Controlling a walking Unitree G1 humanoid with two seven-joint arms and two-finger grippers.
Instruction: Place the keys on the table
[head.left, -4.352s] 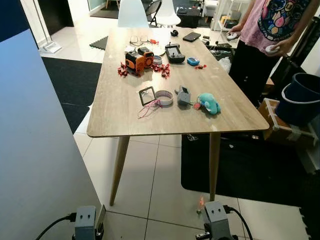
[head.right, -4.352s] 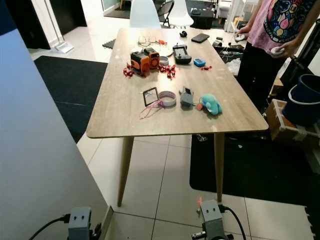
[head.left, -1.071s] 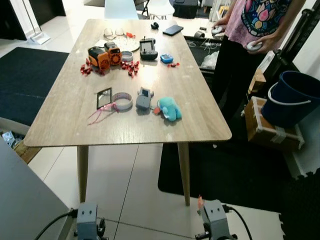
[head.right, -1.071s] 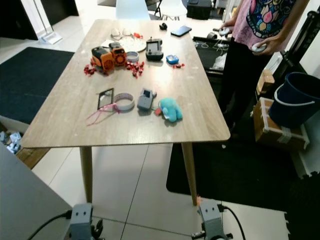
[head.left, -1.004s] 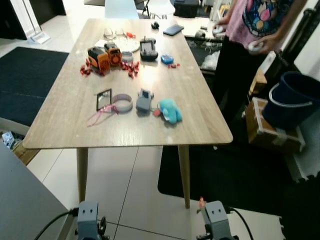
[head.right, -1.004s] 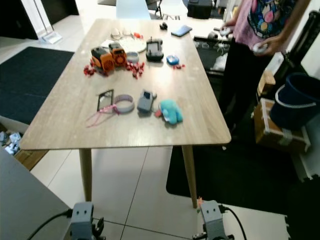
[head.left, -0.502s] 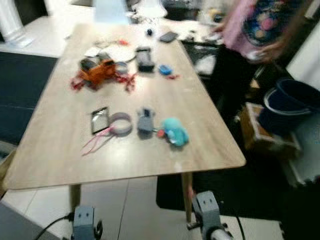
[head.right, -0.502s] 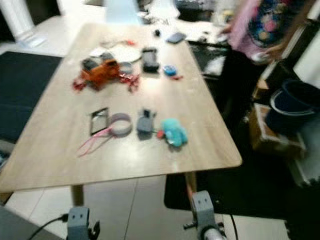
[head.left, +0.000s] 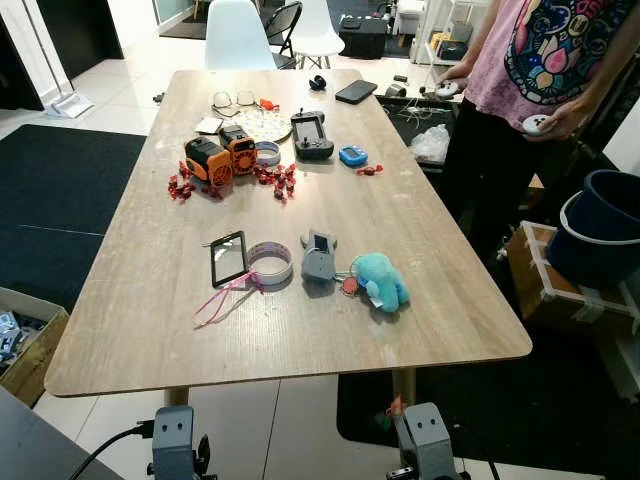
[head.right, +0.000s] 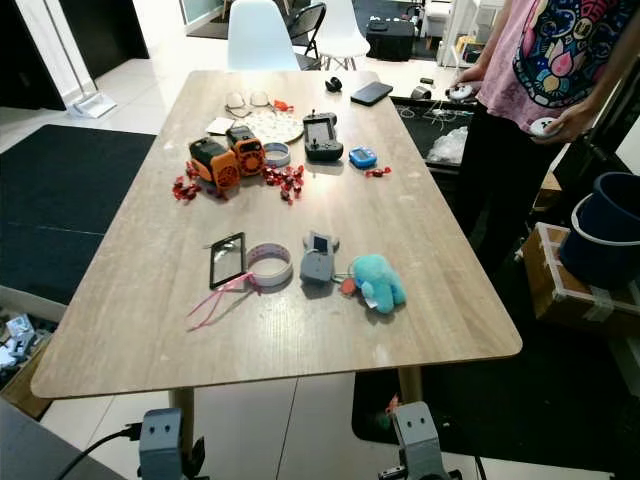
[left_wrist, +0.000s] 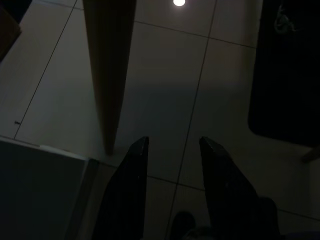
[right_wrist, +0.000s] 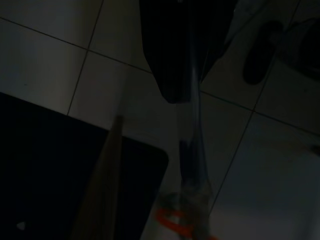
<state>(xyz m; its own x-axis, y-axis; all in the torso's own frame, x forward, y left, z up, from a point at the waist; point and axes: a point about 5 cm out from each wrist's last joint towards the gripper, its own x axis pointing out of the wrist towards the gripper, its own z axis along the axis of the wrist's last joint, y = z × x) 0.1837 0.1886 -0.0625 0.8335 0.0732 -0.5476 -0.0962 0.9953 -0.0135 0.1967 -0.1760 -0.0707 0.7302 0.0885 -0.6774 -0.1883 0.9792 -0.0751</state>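
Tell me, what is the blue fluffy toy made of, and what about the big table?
The blue toy looks like soft plush fabric: its surface is fuzzy and matte, with rounded, squishy edges. The table looks like light wood, or a wood-look top, since pale grain lines run along it; the finish is smooth with a faint sheen.

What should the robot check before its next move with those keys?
1. Grip: right gripper is shut on a blue strap with an orange ring, presumably the keys: ok.
2. Free spot: the table has bare wood along its near edge: ok.
3. Height: the right gripper hangs low over the floor tiles, below the tabletop: not ok.
4. Left gripper: open and idle beside a table leg: ok.
5. Person: stands at the table's far right side, away from the near edge: ok.
6. Reach: cannot tell.
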